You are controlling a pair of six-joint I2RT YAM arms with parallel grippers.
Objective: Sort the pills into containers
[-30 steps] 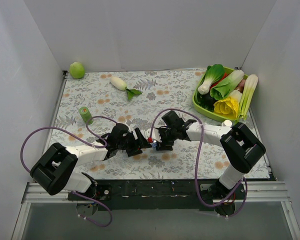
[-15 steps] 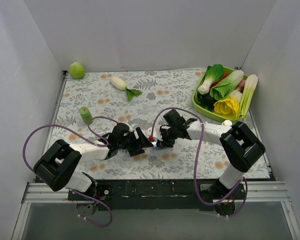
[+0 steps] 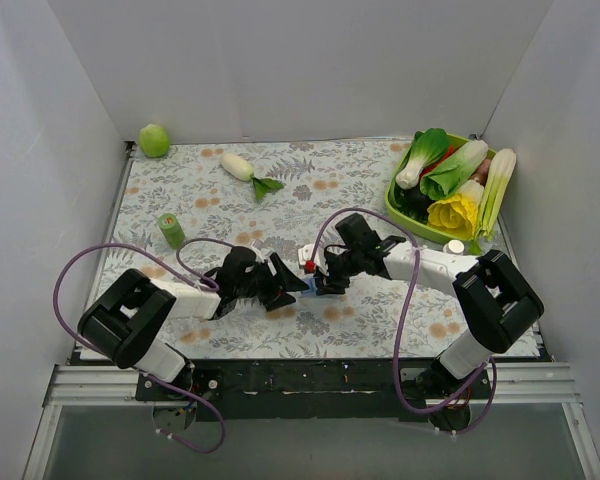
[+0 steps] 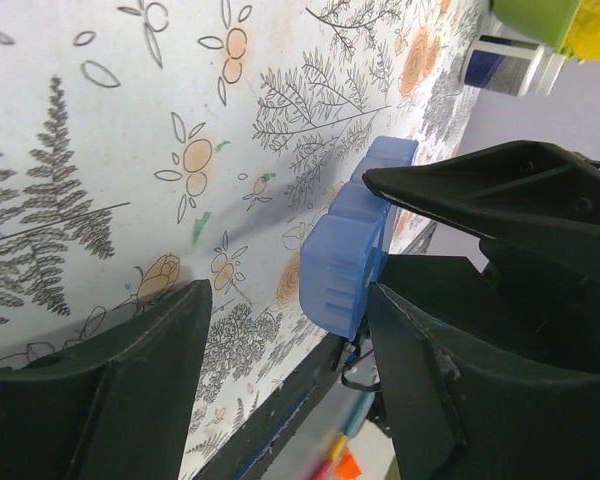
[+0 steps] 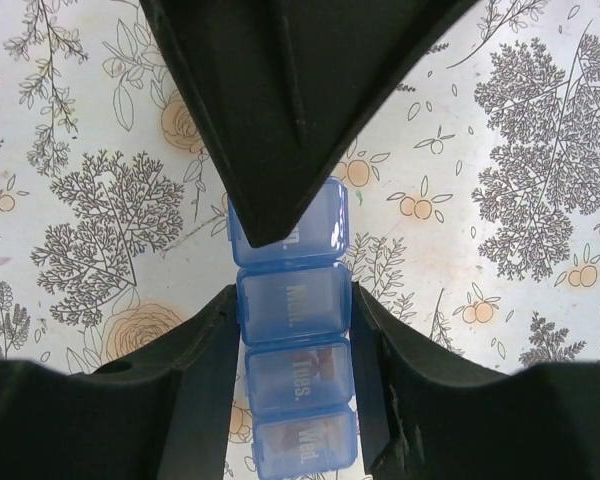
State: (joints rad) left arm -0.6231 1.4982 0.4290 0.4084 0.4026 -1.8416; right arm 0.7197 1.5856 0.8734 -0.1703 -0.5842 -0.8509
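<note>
The containers (image 5: 300, 375) are a strip of four joined translucent blue compartments marked Mon., Tues. and Wed., held above the floral mat. Orange-brown pills show inside the Tues. and Wed. compartments. My right gripper (image 5: 292, 300) is shut on the strip, one finger against each side. My left gripper (image 4: 285, 295) is open. Its right finger (image 4: 430, 380) touches the strip's end (image 4: 345, 260), and one black fingertip lies over the far compartment in the right wrist view. In the top view the left gripper (image 3: 285, 284) and the right gripper (image 3: 322, 282) meet at the containers (image 3: 308, 284).
A green cylindrical bottle (image 3: 170, 230) stands at the left. A white and blue bottle (image 3: 455, 246) stands by a green tray of vegetables (image 3: 400, 208) at the back right. A white radish (image 3: 238, 166) and a green apple (image 3: 154, 140) lie at the back.
The left gripper has shifted a little to the right and away from the near edge. The left arm has stretched further out.
</note>
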